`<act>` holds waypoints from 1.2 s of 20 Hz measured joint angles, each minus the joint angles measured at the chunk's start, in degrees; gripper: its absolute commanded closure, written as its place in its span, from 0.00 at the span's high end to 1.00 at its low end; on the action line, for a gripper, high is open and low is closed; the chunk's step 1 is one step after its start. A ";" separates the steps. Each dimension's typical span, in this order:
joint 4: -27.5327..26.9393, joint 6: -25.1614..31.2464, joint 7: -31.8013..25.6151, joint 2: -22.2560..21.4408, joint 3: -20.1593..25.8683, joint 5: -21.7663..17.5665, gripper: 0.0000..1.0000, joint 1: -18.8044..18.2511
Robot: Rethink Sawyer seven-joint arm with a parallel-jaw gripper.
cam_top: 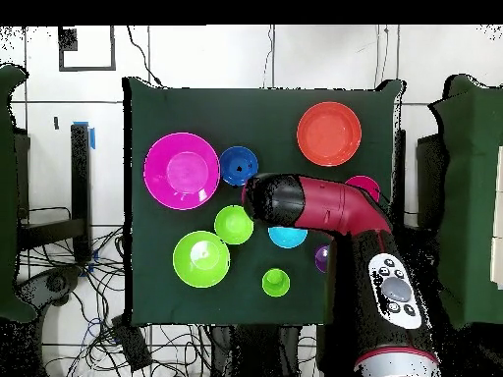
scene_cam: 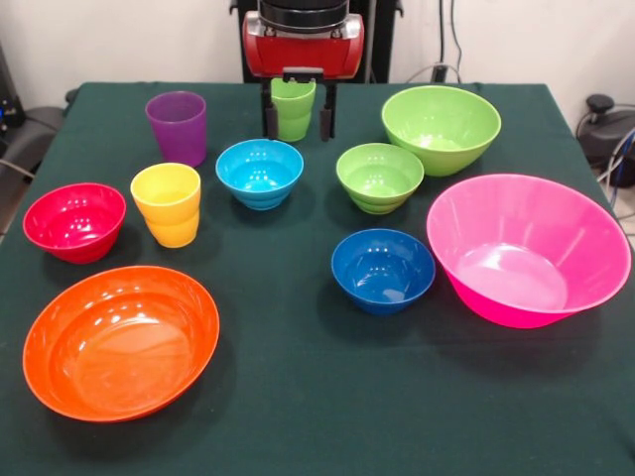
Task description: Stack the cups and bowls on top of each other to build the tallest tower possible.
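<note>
Cups and bowls all sit apart on the green table [scene_cam: 298, 397], none stacked. Gripper [scene_cam: 295, 117] is above the middle of the table with open fingers, not clamping the green cup [scene_cam: 293, 107]. Purple cup [scene_cam: 177, 127] and yellow cup [scene_cam: 167, 203] stand left of it; pink bowl [scene_cam: 526, 248] and orange bowl [scene_cam: 121, 342] are nearest the camera.

Place: robotics lab
Signs: red robot arm [cam_top: 334, 211], green-clothed counter [scene_cam: 298, 397], loose cables [cam_top: 108, 324] on tiled floor [cam_top: 216, 54]
</note>
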 measured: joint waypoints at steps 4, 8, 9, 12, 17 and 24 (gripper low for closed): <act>-0.26 0.05 0.00 0.00 0.00 -0.01 1.00 0.07; -0.79 0.67 0.00 0.00 0.02 -0.01 1.00 0.07; -0.85 0.75 0.00 0.00 0.02 -0.01 1.00 0.08; -0.90 0.81 0.00 0.00 0.04 -0.01 1.00 0.07; -0.90 0.81 0.00 0.00 0.08 -0.01 1.00 0.07; -0.90 0.81 0.00 -0.09 0.10 -0.01 1.00 0.07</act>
